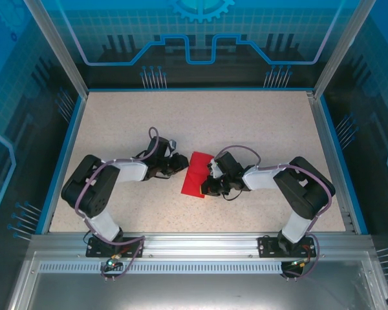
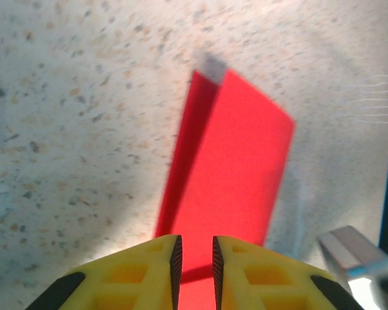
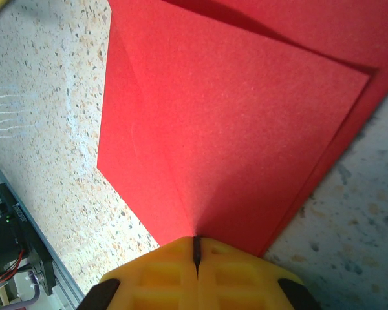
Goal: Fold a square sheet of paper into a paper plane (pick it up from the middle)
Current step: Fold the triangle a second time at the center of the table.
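The square sheet of paper is bright red and folded over on itself into a narrow oblong with overlapping layers, lying mid-table between the two arms. My left gripper is at its left edge. In the left wrist view its yellow fingers stand a narrow gap apart over the near end of the sheet, which shows through the gap, not pinched. My right gripper is at the sheet's right side. There its jaws are shut on the edge of the sheet, and a crease runs out from the pinch.
The speckled tabletop is bounded by a blue rim with dark and blue patterned walls beyond. An aluminium rail runs along the near edge by the arm bases. Open tabletop lies behind the paper.
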